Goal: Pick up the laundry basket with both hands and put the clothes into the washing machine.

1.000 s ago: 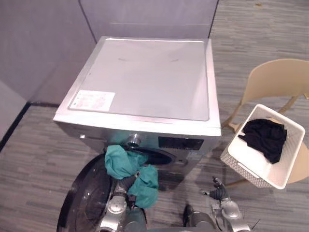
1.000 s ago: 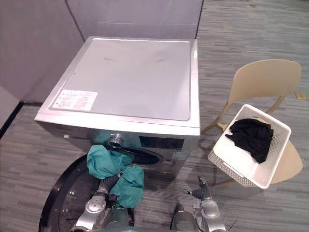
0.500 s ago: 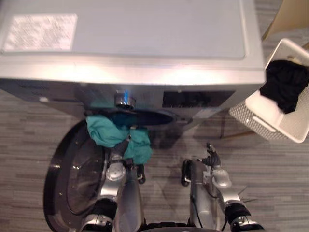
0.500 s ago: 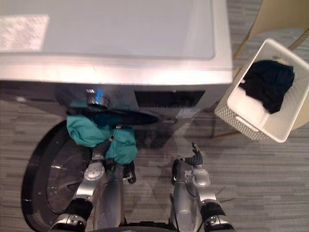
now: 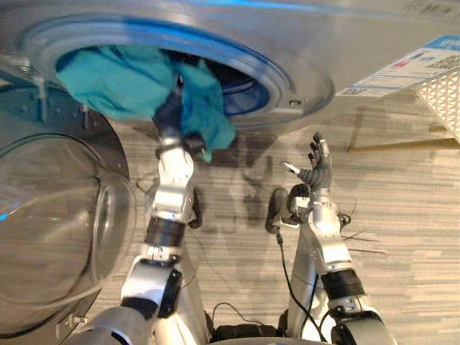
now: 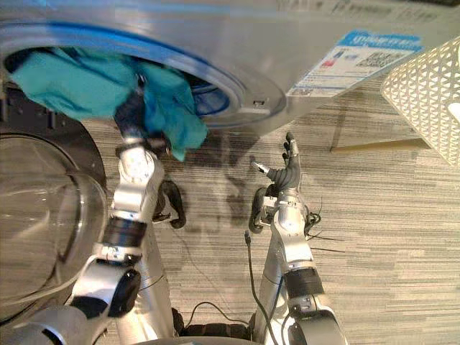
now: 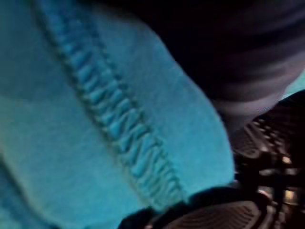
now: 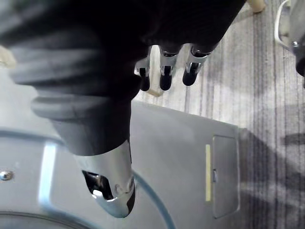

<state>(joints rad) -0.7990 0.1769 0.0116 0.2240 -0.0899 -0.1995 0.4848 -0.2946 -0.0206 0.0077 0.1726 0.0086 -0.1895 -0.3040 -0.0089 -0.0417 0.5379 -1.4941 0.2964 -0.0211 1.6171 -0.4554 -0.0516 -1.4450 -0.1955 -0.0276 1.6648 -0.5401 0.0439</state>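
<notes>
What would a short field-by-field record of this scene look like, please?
washing machine: door open
teal garment: at the drum opening, partly hanging over its rim
left hand: buried in the teal garment
right hand: empty, fingers straight
laundry basket: at the right edge

The silver-grey metal left arm [image 5: 175, 190] and right arm [image 5: 323, 237] are each banded in black behind a dark ribbed wrist cover [image 8: 86, 57]. Beyond that cover, the right hand [image 5: 316, 169] is fitted with silver, dark-tipped fingers [image 8: 164, 76].
</notes>
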